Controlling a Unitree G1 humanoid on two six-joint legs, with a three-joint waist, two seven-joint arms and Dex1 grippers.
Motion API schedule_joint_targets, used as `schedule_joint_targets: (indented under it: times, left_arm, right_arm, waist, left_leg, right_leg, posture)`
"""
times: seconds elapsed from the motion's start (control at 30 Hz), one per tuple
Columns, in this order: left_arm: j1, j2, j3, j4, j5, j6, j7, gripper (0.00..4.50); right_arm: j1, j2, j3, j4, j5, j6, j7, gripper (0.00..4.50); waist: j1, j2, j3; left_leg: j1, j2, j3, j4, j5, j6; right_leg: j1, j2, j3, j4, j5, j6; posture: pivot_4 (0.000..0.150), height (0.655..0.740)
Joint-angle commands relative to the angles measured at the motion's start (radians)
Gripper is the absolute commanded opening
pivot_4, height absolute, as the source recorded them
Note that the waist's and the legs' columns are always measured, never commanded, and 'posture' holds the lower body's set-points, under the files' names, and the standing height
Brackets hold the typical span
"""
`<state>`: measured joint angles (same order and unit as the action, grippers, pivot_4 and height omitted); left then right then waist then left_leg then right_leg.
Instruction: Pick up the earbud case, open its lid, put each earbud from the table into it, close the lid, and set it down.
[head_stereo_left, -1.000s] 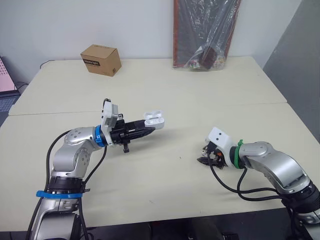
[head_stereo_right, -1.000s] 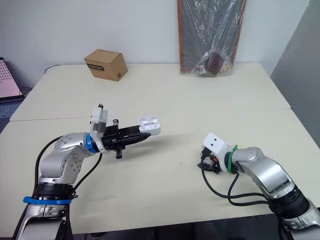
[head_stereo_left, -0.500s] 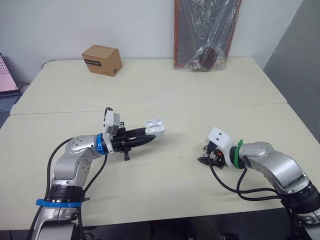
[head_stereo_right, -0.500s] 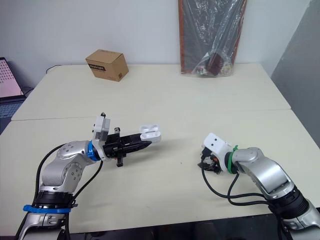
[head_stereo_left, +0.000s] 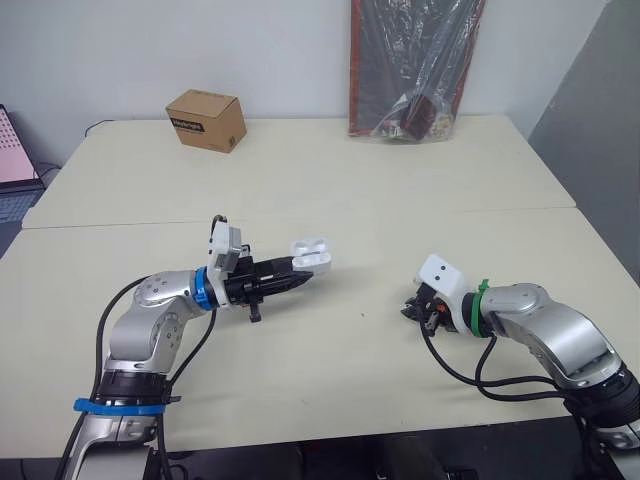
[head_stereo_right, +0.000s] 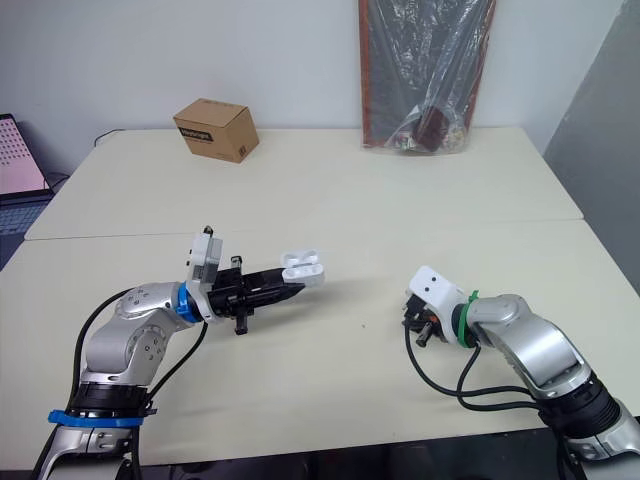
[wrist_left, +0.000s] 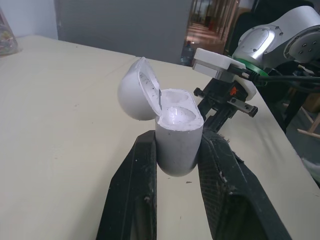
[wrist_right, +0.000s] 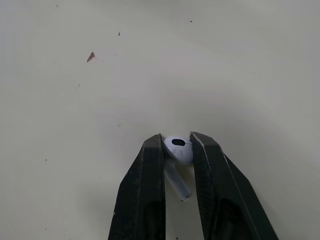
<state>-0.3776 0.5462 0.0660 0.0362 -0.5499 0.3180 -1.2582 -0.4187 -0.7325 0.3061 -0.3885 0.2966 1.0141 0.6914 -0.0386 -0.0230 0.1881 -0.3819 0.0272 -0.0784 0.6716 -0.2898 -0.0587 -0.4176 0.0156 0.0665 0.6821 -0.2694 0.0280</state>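
Lowers open-lidded earbud case in clenched left pincer, grips one earbud at the bench toward its front edge in clenched right pincer, readying insertion.

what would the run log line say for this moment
left fingers: shut on white plastic earbud case, lid open | right fingers: shut on white earbud at beige table | earbud not yet in case

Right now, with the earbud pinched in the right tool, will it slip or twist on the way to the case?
The earbud looks glossy and rounded, held only at its bulb by the right tool, so it may well slip. Its stem hangs free, so it could pivot. It looks small, so probably light.
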Motion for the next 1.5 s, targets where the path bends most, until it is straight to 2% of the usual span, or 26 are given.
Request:
schedule_joint_targets:
  times: [0.03, 0.33, 0.7, 1.0, 1.5]
  left_arm:
    - [-0.014, -0.001, 0.000, -0.030, -0.011, -0.022, -0.008, 0.78]
    - [-0.016, 0.001, 0.000, -0.025, -0.010, -0.027, -0.012, 0.78]
    - [-0.025, 0.001, -0.007, -0.032, -0.014, -0.024, -0.012, 0.78]
    - [-0.017, 0.007, -0.002, -0.044, -0.018, -0.021, -0.007, 0.78]
    - [-0.019, 0.015, 0.001, -0.045, -0.018, -0.021, -0.012, 0.78]
  right_arm:
    - [-0.002, -0.015, -0.009, 0.000, -0.009, 0.007, 0.005, 0.49]
    - [-0.011, -0.056, 0.019, 0.011, -0.025, -0.045, 0.060, 0.42]
    - [-0.009, -0.192, 0.068, 0.086, -0.084, -0.396, 0.349, 0.42]
    - [0.004, -0.190, 0.073, 0.122, -0.092, -0.572, 0.516, 0.42]
    - [0.024, -0.153, 0.085, 0.155, -0.149, -0.669, 0.574, 0.42]
  waist:
    - [0.000, 0.000, 0.000]
    - [0.006, 0.000, 0.000]
    - [0.006, 0.000, 0.000]
    - [0.007, 0.000, 0.000]
    - [0.007, 0.000, 0.000]
  left_leg:
    - [0.000, 0.000, 0.000, 0.000, 0.000, 0.000]
    - [0.000, 0.000, 0.000, 0.000, 0.000, 0.000]
    - [0.000, 0.000, 0.000, 0.000, 0.000, 0.000]
    - [0.000, 0.000, 0.000, 0.001, 0.000, 0.000]
    - [0.001, 0.000, 0.000, 0.006, 0.000, 0.000]
  right_leg:
    - [0.000, 0.000, 0.000, 0.000, 0.000, 0.000]
    - [0.000, 0.000, 0.000, 0.000, 0.000, 0.000]
    - [0.000, 0.000, 0.000, 0.000, 0.000, 0.000]
    - [0.000, 0.000, 0.000, 0.000, 0.000, 0.000]
    - [0.004, 0.000, 0.000, 0.000, 0.001, 0.002]
  posture:
    - [0.150, 0.7400]
    - [0.150, 0.7400]
    - [0.150, 0.7400]
    - [0.150, 0.7400]
    - [0.150, 0.7400]
